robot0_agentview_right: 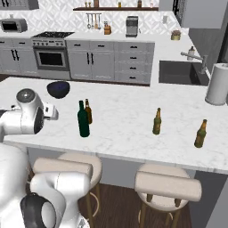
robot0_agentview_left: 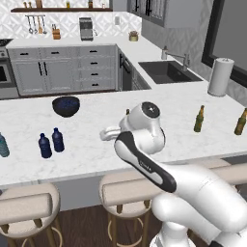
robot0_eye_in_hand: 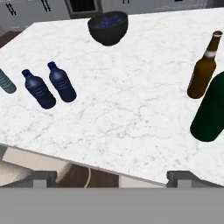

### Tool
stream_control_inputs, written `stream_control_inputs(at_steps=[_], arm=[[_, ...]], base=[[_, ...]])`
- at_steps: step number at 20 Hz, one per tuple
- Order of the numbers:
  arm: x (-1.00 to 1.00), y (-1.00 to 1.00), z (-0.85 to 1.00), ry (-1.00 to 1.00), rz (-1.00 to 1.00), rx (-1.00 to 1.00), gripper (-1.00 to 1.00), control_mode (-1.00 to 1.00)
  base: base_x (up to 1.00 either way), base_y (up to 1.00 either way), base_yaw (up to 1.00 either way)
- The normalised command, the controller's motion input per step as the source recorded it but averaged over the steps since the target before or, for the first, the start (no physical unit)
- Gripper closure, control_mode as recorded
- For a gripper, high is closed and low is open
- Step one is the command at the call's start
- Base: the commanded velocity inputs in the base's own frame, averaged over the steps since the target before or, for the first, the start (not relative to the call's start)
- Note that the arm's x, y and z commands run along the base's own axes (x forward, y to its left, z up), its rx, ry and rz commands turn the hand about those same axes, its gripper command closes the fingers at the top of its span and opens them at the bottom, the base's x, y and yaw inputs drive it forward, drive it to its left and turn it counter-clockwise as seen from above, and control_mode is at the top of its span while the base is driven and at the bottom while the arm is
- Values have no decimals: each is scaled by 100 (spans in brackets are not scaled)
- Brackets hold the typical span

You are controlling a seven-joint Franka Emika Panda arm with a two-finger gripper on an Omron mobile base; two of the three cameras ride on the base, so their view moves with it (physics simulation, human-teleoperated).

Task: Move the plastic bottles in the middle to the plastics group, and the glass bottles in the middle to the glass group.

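Two short dark blue plastic bottles [robot0_eye_in_hand: 38, 89] [robot0_eye_in_hand: 62, 82] stand side by side at the counter's left, beside a pale teal bottle [robot0_eye_in_hand: 5, 82]; the left base view shows the same blue pair [robot0_agentview_left: 45, 145] [robot0_agentview_left: 58, 140] and teal bottle [robot0_agentview_left: 2, 144]. In the middle stand a tall dark green glass bottle [robot0_agentview_right: 83, 119] and a slimmer brown one [robot0_agentview_right: 88, 111], at the right of the hand view as green [robot0_eye_in_hand: 212, 109] and brown [robot0_eye_in_hand: 203, 70]. The glass group, olive [robot0_agentview_right: 157, 121] and amber [robot0_agentview_right: 201, 133], stands further right. My gripper [robot0_eye_in_hand: 111, 177] is open and empty near the counter's front edge, between the blue pair and the middle bottles.
A dark blue bowl [robot0_agentview_left: 66, 106] sits toward the back of the counter. A white paper-towel roll [robot0_agentview_right: 218, 84] stands by the sink [robot0_agentview_right: 178, 72] at the far right. Stools [robot0_agentview_right: 167, 185] line the counter's front edge. Bare marble lies between the bottle groups.
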Motion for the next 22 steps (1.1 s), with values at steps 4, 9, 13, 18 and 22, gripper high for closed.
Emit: stream_control_inputs(at_steps=[4,9,13,18,22], arm=[[0,-100,45,0,-23,0,-100,-100],[-19,-86,18,0,-26,-1,-100,-100],[-11,-66,7,0,-21,-4,-100,-100],[0,-1,20,10,11,-1,-100,-100],[1,-7,5,30,19,0,-100,-100]], base=[[0,0,0],[0,0,0],[0,0,0],[0,0,0],[0,0,0]])
